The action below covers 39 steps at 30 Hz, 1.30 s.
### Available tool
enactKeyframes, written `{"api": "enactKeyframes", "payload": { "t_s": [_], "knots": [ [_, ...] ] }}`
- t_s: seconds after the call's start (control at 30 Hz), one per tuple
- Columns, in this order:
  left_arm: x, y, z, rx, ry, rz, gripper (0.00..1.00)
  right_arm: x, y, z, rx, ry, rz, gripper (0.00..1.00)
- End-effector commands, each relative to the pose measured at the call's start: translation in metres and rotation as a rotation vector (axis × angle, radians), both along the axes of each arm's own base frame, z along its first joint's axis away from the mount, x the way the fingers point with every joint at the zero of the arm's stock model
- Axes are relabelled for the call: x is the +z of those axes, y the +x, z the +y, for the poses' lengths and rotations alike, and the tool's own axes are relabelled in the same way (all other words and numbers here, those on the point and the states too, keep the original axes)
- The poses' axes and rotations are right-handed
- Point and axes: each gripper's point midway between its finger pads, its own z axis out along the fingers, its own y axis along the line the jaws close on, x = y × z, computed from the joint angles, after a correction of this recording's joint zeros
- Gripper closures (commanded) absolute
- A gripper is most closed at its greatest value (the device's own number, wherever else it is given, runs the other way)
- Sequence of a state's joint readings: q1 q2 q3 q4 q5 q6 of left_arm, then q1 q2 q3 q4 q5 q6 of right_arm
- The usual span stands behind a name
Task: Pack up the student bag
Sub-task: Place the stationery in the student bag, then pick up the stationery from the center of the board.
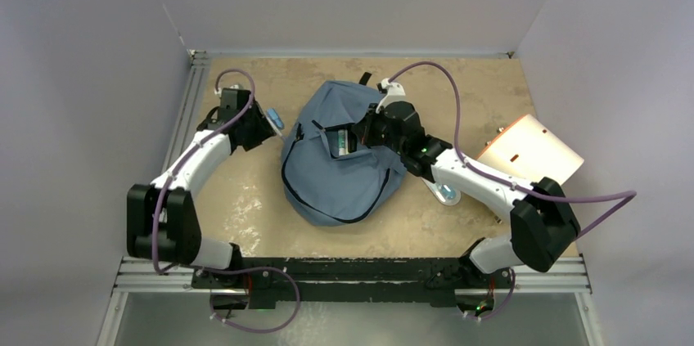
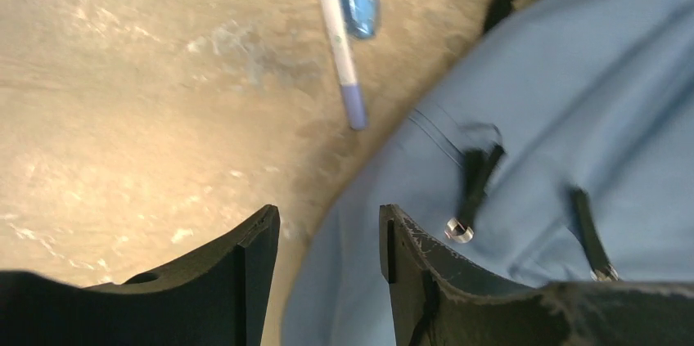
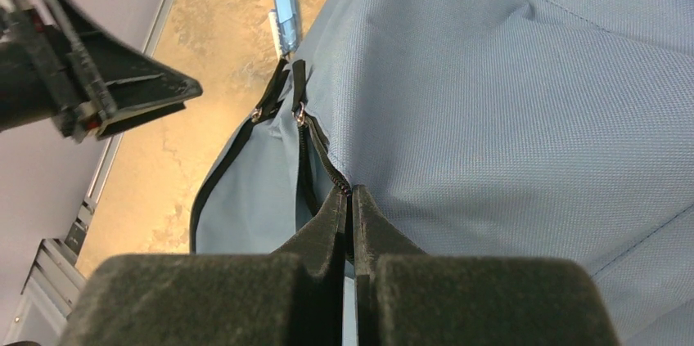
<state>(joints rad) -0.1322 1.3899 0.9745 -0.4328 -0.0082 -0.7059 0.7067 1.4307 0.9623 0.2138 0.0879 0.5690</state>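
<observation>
Student bag (image 1: 344, 186), zipper edge pinched in closed right gripper (image 3: 350, 195), left gripper (image 2: 327, 215) jaws parted just beside its fabric.

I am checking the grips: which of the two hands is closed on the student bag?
The right hand, pinched shut on the student bag at its zipper edge; the left hand stands open, holding nothing.

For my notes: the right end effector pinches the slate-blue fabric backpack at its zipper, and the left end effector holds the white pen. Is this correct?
No. The left end effector holds nothing; it is open, and the white pen lies on the tan table, as the left wrist view shows. The right end effector does pinch the slate-blue fabric backpack at its zipper.
</observation>
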Motion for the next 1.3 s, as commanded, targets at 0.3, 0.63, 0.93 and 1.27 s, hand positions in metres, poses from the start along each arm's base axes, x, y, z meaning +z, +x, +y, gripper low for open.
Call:
{"api": "enactKeyframes", "payload": {
  "t_s": [0.3, 0.63, 0.93, 1.27],
  "knots": [
    [-0.022, 0.091, 0.026, 0.004, 0.06, -0.027, 0.58, 0.046, -0.007, 0.003, 0.008, 0.092, -0.077, 1.0],
    [-0.047, 0.101, 0.031, 0.013, 0.084, 0.017, 0.59, 0.039, -0.01, 0.004, 0.02, 0.082, -0.058, 1.0],
    [-0.065, 0.106, 0.03, 0.012, 0.078, 0.053, 0.61, 0.036, -0.012, 0.003, 0.029, 0.075, -0.046, 1.0],
    [-0.075, 0.109, 0.029, 0.009, 0.076, 0.075, 0.62, 0.034, -0.014, 0.001, 0.024, 0.073, -0.042, 1.0]
  ]
}}
